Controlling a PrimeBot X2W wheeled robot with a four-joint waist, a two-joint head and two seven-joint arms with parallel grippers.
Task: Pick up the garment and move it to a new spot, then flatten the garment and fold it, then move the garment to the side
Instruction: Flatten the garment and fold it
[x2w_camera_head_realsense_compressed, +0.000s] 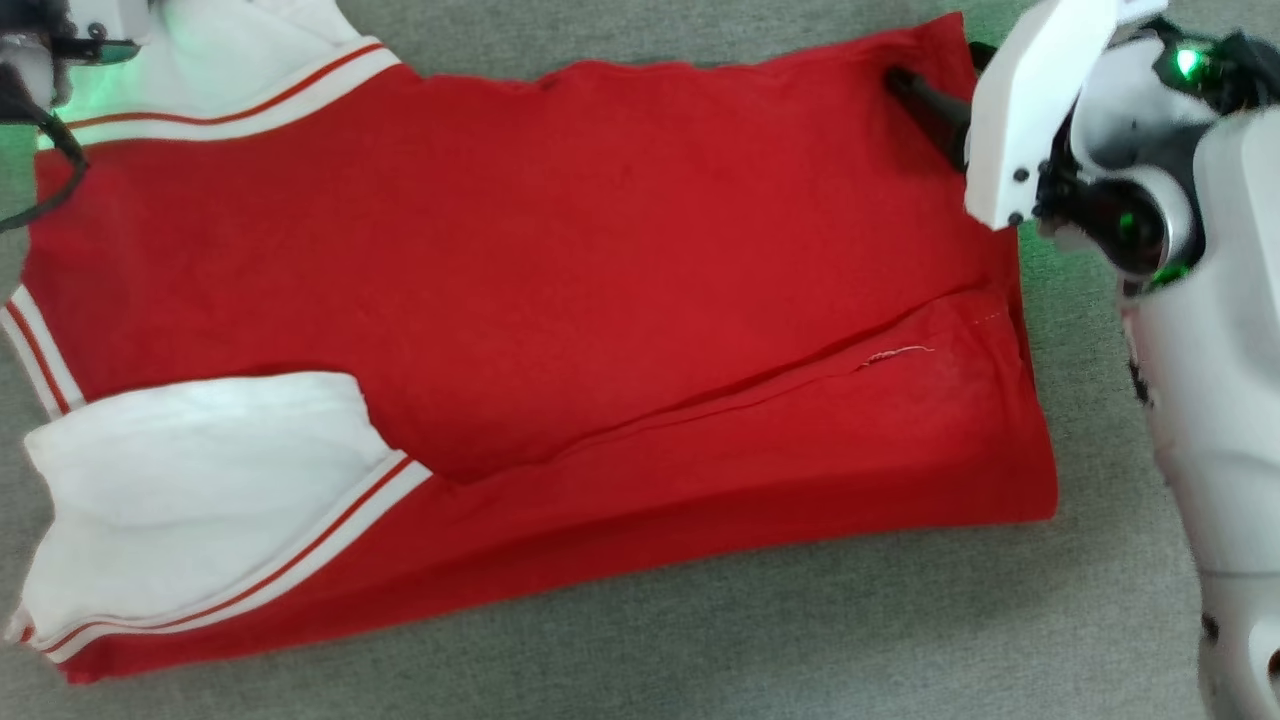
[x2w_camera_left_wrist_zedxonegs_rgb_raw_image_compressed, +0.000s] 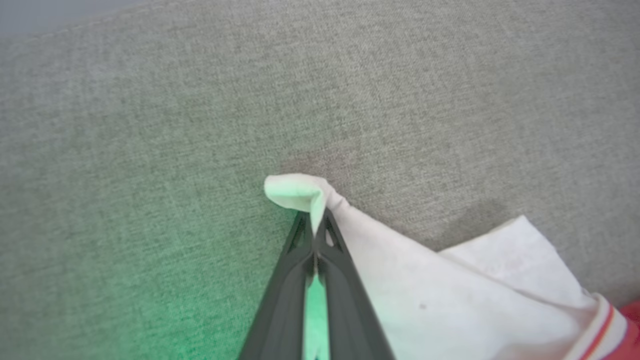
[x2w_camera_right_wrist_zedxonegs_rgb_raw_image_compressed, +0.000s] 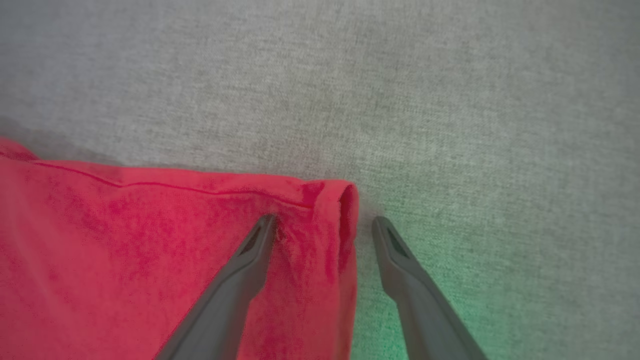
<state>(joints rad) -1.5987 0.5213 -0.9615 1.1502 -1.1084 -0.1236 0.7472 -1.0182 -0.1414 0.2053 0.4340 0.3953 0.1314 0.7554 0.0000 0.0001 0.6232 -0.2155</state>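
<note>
Now the garment (x2w_camera_head_realsense_compressed: 560, 230) lies spread out on the grey cloth top (x2w_camera_head_realsense_compressed: 700, 640), and one claw pinches it.

Its plain red side faces up, with a long crease running across the lower part. In the head view, one white sleeve (x2w_camera_head_realsense_compressed: 190, 480) with red stripes lies on the red at the lower left, and the other white sleeve (x2w_camera_head_realsense_compressed: 250, 70) sits at the top left. The left gripper (x2w_camera_left_wrist_zedxonegs_rgb_raw_image_compressed: 315, 225) is squeezed tight on the tip of that top sleeve, and a bit of white cloth pokes out past its fingers. The right gripper (x2w_camera_right_wrist_zedxonegs_rgb_raw_image_compressed: 325, 222) is wide open and holds nothing. It sits at the garment's top right corner, with one finger (x2w_camera_right_wrist_zedxonegs_rgb_raw_image_compressed: 250, 260) over the red cloth and the other over the grey top just beside the hem.
</note>
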